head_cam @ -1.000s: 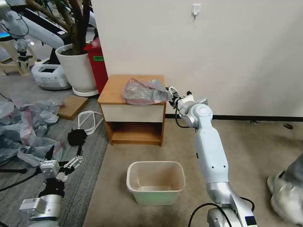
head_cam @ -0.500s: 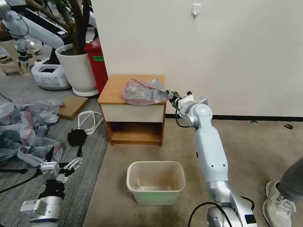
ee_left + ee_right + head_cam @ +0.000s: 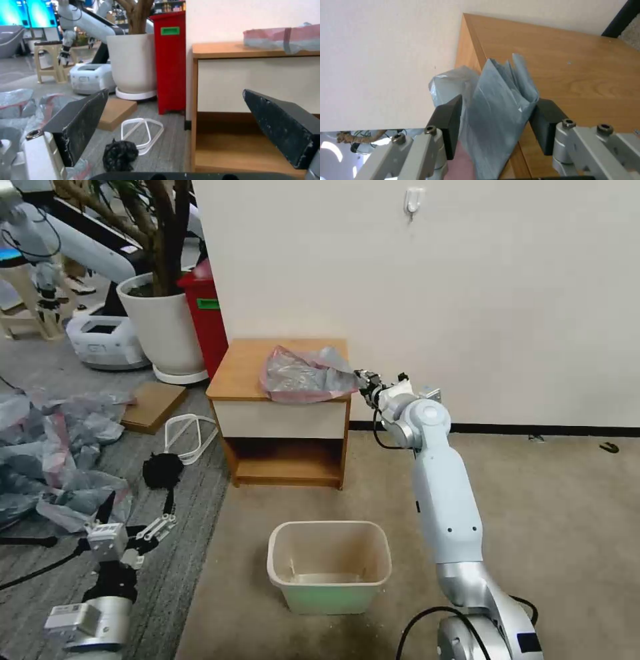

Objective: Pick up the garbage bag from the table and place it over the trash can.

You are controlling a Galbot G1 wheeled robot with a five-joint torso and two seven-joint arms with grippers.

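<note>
Nearby, right hand (image 3: 362, 377) partly open around garbage bag (image 3: 303, 374) atop table (image 3: 243, 367), red bin (image 3: 208, 317) beside.

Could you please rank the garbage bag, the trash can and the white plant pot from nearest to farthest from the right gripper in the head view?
From the right gripper:
1. The garbage bag, on the table, with its corner between the gripper's fingers.
2. The trash can, on the floor in front of the table.
3. The white plant pot, past the table's far side.
</note>
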